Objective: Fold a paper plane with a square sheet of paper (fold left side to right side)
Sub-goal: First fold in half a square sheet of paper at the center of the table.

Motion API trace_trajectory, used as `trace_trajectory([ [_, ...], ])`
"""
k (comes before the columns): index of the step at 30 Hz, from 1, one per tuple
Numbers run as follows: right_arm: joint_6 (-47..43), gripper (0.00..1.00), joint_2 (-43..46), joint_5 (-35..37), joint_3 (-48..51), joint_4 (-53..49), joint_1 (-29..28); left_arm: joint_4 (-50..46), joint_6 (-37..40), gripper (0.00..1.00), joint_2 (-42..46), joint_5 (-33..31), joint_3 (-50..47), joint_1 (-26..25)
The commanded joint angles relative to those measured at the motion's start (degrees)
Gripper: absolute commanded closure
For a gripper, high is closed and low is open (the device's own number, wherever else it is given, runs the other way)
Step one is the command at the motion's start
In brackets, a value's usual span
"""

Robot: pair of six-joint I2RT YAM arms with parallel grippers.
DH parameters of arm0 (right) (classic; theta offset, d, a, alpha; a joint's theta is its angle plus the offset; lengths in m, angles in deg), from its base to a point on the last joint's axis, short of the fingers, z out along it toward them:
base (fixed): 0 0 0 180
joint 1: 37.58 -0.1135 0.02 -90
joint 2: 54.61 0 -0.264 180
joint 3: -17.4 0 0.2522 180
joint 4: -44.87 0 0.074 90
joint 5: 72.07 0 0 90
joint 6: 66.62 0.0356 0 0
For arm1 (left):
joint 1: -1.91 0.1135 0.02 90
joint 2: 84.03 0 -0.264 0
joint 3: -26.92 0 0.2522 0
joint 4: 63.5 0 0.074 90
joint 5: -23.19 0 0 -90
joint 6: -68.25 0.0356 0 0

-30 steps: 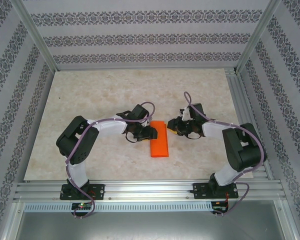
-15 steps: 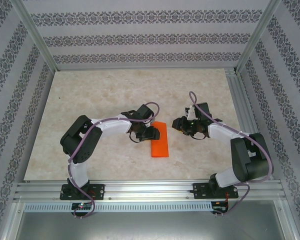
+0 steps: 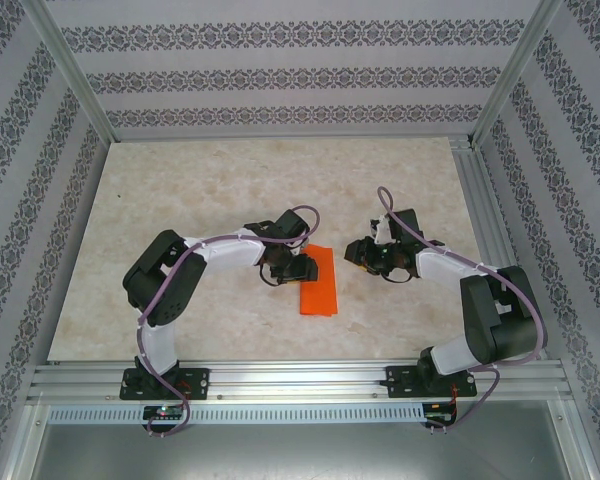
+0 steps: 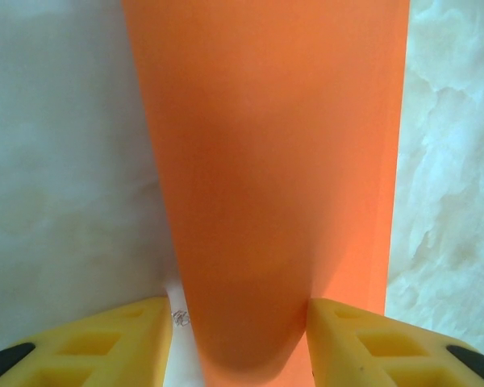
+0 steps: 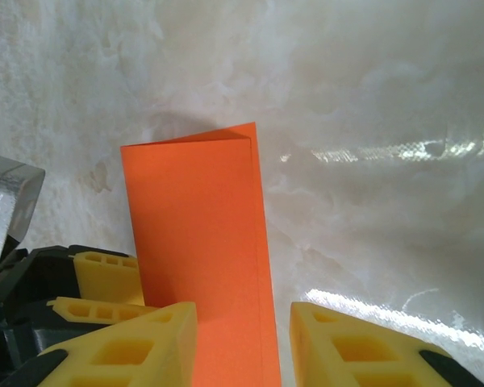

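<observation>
Pale marble tabletop [image 3: 180,180], patterned walls [image 3: 280,70], orange paper [image 3: 320,295] within spread left tool [image 3: 302,270], right tool [image 3: 352,250] spread nearby.

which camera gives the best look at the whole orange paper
Top external: the square sheet of paper, folded into a narrow rectangle, shows almost whole, one corner under the left gripper. Left wrist gives a close strip cut off by the frame; right wrist gives one end with its layered edge.

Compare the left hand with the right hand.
The left hand sits over the left edge of the orange paper; the right hand stands apart, off its right side. The left hand's camera sees paper close up; the right hand's sees its whole end and table. Both are open.
</observation>
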Motion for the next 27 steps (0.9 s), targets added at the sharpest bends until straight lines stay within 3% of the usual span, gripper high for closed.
trace_trajectory([
  [1, -0.66, 0.64, 0.35, -0.44, 0.67, 0.74, 0.23, 0.78, -0.78, 0.50, -1.80, 0.49, 1.58, -0.78],
  [27, -0.24, 0.64, 0.05, -0.43, 1.02, 0.85, -0.72, -0.90, -2.19, 0.44, -5.71, 0.11, 5.09, -1.22],
])
